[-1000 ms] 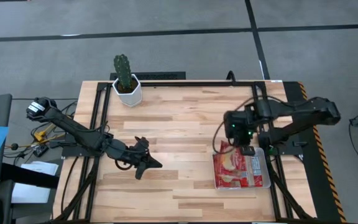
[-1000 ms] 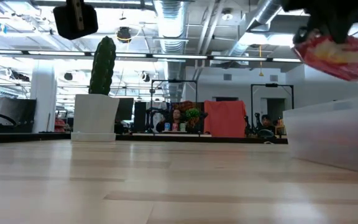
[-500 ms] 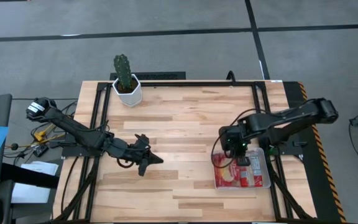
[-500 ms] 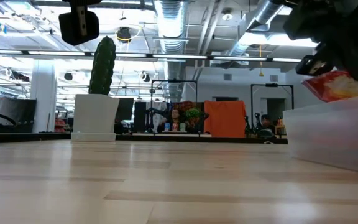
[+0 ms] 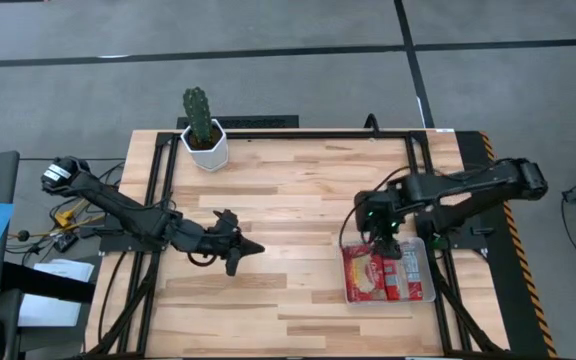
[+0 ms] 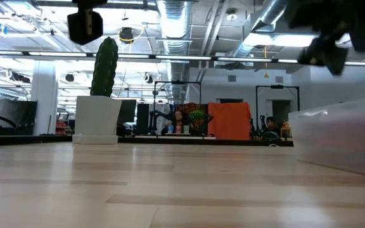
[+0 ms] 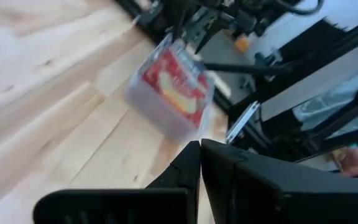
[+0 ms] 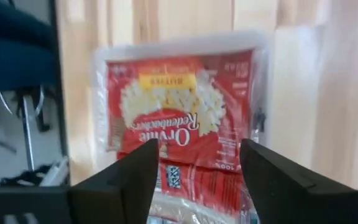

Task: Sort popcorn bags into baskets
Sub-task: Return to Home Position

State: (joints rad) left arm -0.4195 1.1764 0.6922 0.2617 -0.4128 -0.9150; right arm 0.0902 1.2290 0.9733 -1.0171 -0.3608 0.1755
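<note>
A clear frosted basket [image 5: 430,272] stands at the table's right side, near its front. Red popcorn bags [image 5: 378,276] lie flat in it; the topmost bag [image 8: 179,106] shows its pale popcorn picture. My right gripper [image 5: 387,246] hangs open just above the basket's far end, fingers [image 8: 129,180] apart and touching nothing. The left gripper [image 5: 243,250] hovers shut over the middle of the table, holding nothing. From its wrist view the basket [image 7: 143,102] with the bags shows farther off.
A cactus in a white pot [image 5: 204,145] stands at the far left of the table. Bare wood lies between the two arms. In the low view the basket's wall [image 6: 338,139] rises at the right, with the right gripper [image 6: 334,47] above it.
My right gripper has come down toward the basket with a popcorn bag, opened and let go. The bag has dropped flat into the basket onto the others. The gripper is still just above the basket. My left gripper has drifted slightly toward the table's far side.
</note>
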